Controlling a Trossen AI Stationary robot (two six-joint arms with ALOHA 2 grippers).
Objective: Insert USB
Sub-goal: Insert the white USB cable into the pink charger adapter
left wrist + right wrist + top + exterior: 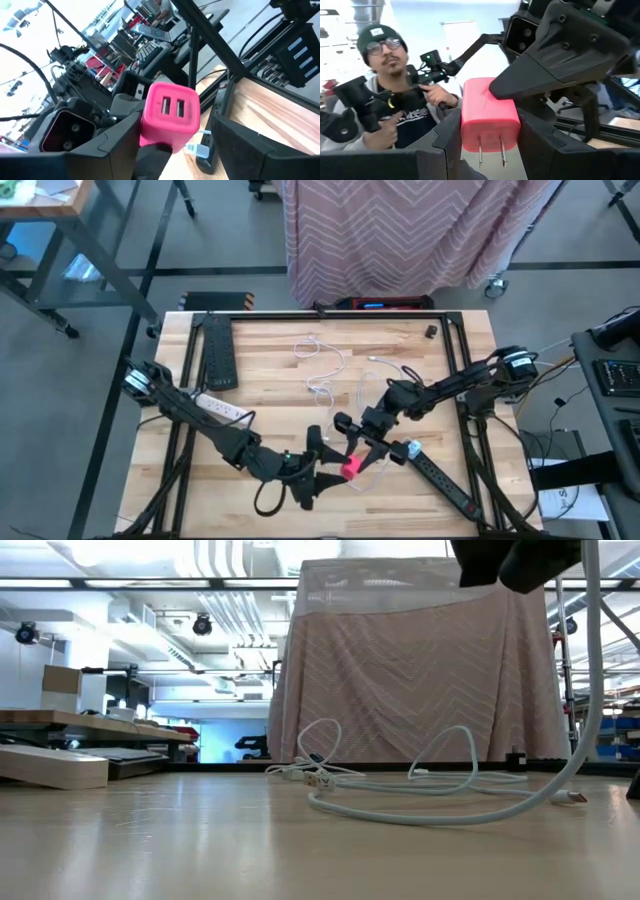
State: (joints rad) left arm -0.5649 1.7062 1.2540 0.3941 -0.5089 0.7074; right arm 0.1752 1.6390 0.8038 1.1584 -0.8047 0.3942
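Observation:
A pink charger point(350, 468) hangs clear of the table near its front edge, between my two grippers. My right gripper point(491, 131) is shut on it, and its two prongs point(491, 150) point back at that wrist. Its face with two USB ports point(172, 107) looks toward my left gripper point(177, 127), which stands open around the port end. The white USB cable point(325, 365) lies in loose loops on the table's middle, its plug point(575, 797) resting flat on the wood. My right gripper pinches the charger's two opposite side walls point(466, 125) between its two fingers, coming roughly level from the table's right. The charger is lifted clear, prongs toward the wrist. My left gripper has one finger point(120, 137) right at the charger's side; I cannot tell whether it touches.
A black power strip point(450, 485) lies at the near right. A white power strip point(222, 408) lies under my left arm, and a black bar point(218, 352) lies at the far left. A person point(390, 85) with hand-held controllers stands off the near left of the table. A draped pink cloth point(420, 670) hangs behind it.

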